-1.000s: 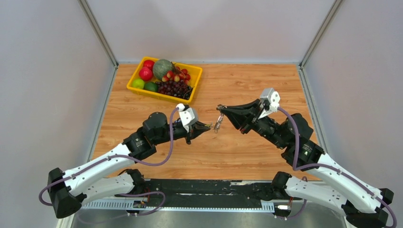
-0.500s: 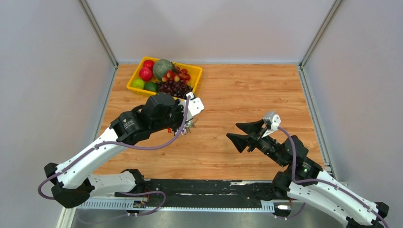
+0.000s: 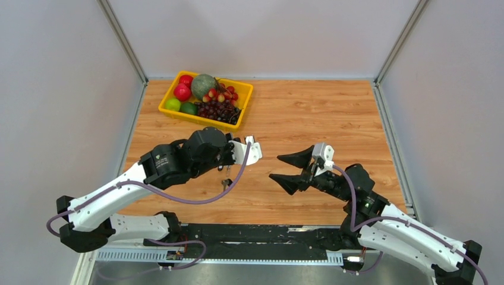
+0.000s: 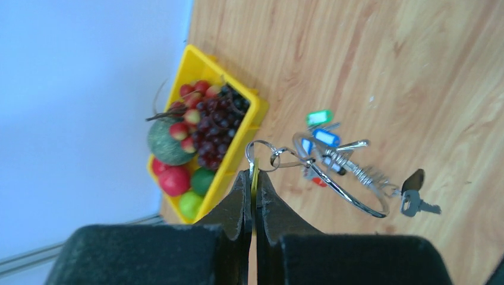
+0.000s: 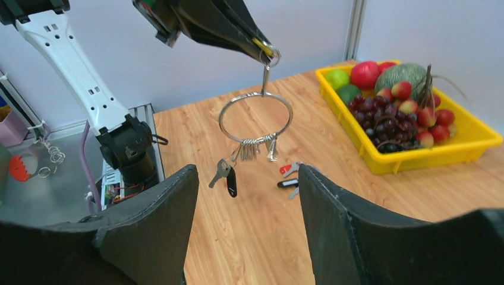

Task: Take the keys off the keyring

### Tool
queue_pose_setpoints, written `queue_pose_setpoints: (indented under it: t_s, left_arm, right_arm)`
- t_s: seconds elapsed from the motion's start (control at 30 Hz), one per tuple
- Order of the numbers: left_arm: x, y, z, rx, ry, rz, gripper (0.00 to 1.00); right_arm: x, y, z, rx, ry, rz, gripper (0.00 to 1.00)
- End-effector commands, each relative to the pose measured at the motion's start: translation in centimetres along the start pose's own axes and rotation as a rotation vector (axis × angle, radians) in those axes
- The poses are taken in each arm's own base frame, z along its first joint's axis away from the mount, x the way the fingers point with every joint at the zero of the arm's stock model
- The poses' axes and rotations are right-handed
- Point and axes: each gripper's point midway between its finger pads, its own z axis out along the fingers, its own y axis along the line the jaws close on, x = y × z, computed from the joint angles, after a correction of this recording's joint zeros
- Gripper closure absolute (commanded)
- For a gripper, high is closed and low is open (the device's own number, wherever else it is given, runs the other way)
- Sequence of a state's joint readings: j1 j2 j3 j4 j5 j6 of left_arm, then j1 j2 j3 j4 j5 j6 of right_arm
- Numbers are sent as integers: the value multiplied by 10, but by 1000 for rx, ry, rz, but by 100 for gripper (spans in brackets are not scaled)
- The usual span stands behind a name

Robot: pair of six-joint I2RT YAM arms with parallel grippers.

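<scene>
One large thin silver wire keyring [image 5: 220, 120] hangs just to the arms' side of the yellow plastic fruit tray [image 5: 416, 155]. It hangs from a small yellow tab [image 5: 265, 50] pinched in the closed left gripper [image 4: 254, 173]. One black-headed key [image 5: 230, 181] dangles from it. Perhaps three tagged keys [image 5: 289, 183] lie on the wooden table [image 3: 309, 107] beneath. The right gripper [image 3: 275, 167] gapes, empty.

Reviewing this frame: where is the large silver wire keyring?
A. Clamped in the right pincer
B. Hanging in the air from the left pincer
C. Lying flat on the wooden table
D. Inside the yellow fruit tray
B: the large silver wire keyring dangles by a small link below the closed left pincer, while the right pincer stands open and empty.
</scene>
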State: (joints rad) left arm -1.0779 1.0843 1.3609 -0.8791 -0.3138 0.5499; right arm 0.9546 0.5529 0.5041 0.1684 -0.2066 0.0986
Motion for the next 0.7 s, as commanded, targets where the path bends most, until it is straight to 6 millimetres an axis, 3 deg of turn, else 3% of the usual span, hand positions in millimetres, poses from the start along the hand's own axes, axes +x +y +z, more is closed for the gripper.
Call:
queue_pose_setpoints:
  t_s: [0.0, 0.23, 0.43, 0.67]
  left_arm:
    - [2, 29, -7, -191, 58, 195, 100]
    - [-17, 51, -26, -357, -5, 387, 100]
    - [-24, 47, -31, -376, -97, 559, 100]
    - [-33, 54, -37, -425, -116, 666, 100]
  right_arm:
    - [-30, 12, 12, -91, -126, -124, 34]
    - [-33, 15, 31, -133, -151, -156, 34]
    - [-33, 14, 34, -137, -180, -193, 34]
    - [-31, 2, 39, -77, -165, -176, 37]
